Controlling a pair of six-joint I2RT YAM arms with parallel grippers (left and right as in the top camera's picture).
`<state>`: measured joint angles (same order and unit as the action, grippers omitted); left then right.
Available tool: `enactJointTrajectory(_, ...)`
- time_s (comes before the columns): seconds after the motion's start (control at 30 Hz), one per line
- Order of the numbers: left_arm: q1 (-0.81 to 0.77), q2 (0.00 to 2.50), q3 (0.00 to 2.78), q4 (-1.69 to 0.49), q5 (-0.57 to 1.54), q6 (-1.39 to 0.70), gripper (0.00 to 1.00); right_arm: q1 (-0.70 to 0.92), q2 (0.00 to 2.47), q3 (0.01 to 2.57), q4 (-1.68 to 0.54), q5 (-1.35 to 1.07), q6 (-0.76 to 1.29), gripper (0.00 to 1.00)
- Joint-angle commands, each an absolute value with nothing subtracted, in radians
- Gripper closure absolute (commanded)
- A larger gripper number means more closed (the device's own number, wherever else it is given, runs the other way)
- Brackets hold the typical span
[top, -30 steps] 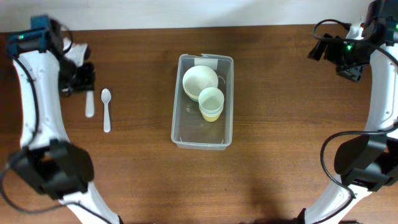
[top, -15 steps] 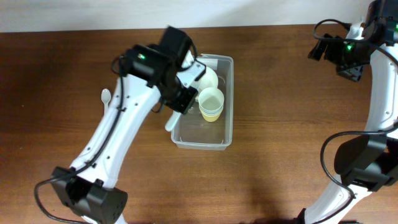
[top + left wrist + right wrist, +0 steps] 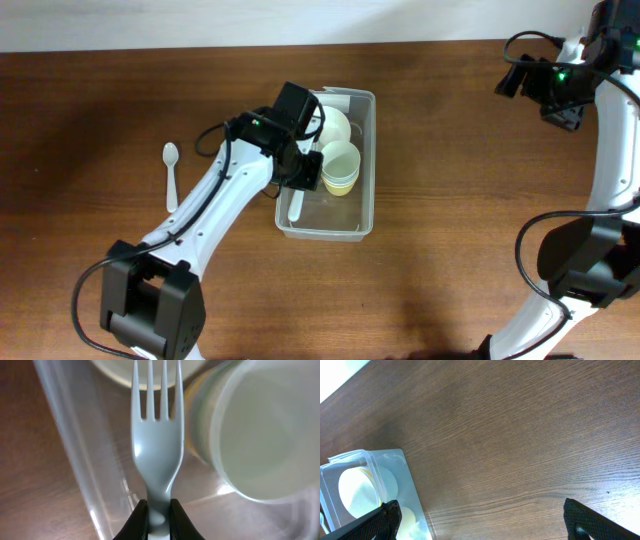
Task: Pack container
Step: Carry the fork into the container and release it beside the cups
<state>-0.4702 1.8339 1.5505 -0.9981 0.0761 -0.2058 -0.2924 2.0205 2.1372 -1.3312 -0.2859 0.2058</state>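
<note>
The clear container (image 3: 325, 232) stands mid-table with a cream bowl (image 3: 325, 125) and stacked pastel cups (image 3: 341, 166) inside. My left gripper (image 3: 301, 176) is over the container's left side, shut on the handle of a white plastic fork (image 3: 296, 206). In the left wrist view the jaws (image 3: 157, 519) pinch the fork (image 3: 156, 425). Its tines point toward the bowl (image 3: 150, 370), with a cup (image 3: 260, 435) to the right and the container wall (image 3: 75, 455) to the left. My right gripper (image 3: 485, 527) is open and empty, high at the far right (image 3: 560, 95).
A white spoon (image 3: 171, 176) lies on the wooden table left of the container. The right wrist view shows the container (image 3: 395, 472) and the bowl (image 3: 356, 489) at its lower left. The rest of that view is bare wood.
The left arm swung from the table's far left to the container, carrying the fork that lay beside the spoon. It now holds the fork lower, inside the container's left side. The right arm is still.
</note>
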Motion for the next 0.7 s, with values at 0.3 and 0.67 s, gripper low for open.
enactJointTrajectory(0.3,-0.461,1.814,1.547,-0.987,-0.008,-0.298,0.46,-0.295,2.017,2.143,-1.328,-0.279,0.204,0.01)
enactJointTrajectory(0.67,-0.004,1.639,1.626,-1.134,-0.097,-0.295,0.08,-0.295,2.017,2.143,-1.328,-0.279,0.204,0.01)
